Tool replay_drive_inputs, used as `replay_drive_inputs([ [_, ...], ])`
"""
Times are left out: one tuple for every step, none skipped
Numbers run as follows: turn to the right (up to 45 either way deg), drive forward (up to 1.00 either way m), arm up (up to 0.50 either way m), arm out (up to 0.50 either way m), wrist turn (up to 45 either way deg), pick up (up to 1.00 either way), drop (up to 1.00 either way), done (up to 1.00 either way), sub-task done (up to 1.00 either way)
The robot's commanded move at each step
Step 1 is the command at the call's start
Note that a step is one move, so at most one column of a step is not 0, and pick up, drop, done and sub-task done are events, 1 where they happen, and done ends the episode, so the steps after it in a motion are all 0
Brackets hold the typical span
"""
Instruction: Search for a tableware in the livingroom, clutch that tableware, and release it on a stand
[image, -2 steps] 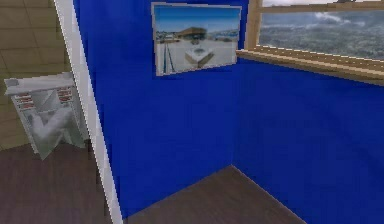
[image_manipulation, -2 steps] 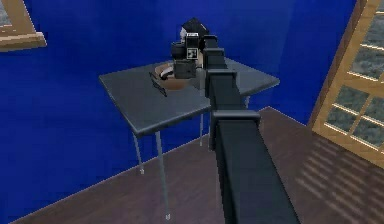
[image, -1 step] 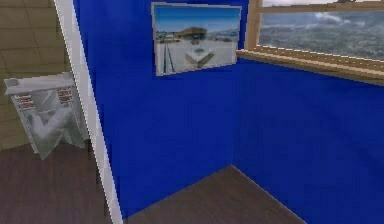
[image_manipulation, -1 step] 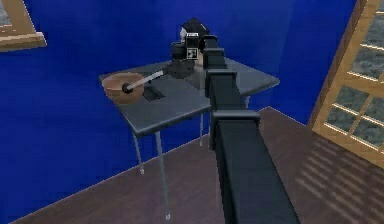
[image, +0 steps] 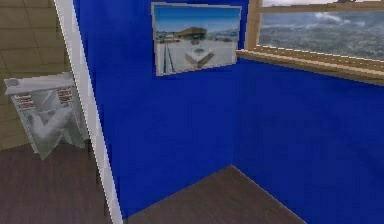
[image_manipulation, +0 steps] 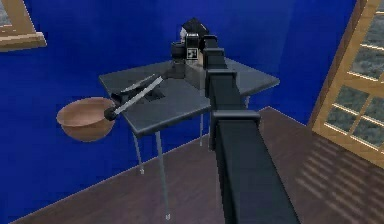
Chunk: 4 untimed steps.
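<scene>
In the forward view, the left shows a pale tiled room with a white fixture (image: 45, 115) on its wall (what it is, I cannot make out). Next comes a white door frame (image: 86, 110), then a deep blue wall (image: 160, 130) that carries a framed picture (image: 196, 38). At the right a wood-framed window (image: 320, 30) sits high in the adjoining blue wall, and a wooden floor (image: 215, 200) runs into the corner below.

In the arm side view, a corner of another window (image_manipulation: 18, 25) sits at the top left. Below it, a brown bowl (image_manipulation: 82, 120) hangs out past the left edge of the grey surface (image_manipulation: 165, 108), clear of it and over the floor. My tool (image_manipulation: 114, 106) holds that bowl at its far end, with the thin fingers (image_manipulation: 140, 92) slanting down to the rim (how they are set I cannot tell). Right of them are the white marker squares (image_manipulation: 213, 56) and my dark arm (image_manipulation: 235, 140), which rises from the bottom edge across the surface. At the far right stands a tall wood-framed window (image_manipulation: 355, 85).
</scene>
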Motion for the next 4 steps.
replay_drive_inputs([
  [0.0, 0.00, 0.00, 0.00, -30.0, 0.00, 0.00, 0.00, 0.00],
  [0.0, 0.00, 0.00, -0.44, 0.0, 0.00, 0.00, 0.00, 0.00],
  [-45.0, 0.00, 0.00, 0.00, 0.0, 0.00, 0.00, 0.00, 0.00],
  [-45.0, 0.00, 0.00, 0.00, 0.0, 0.00, 0.00, 0.00, 0.00],
])
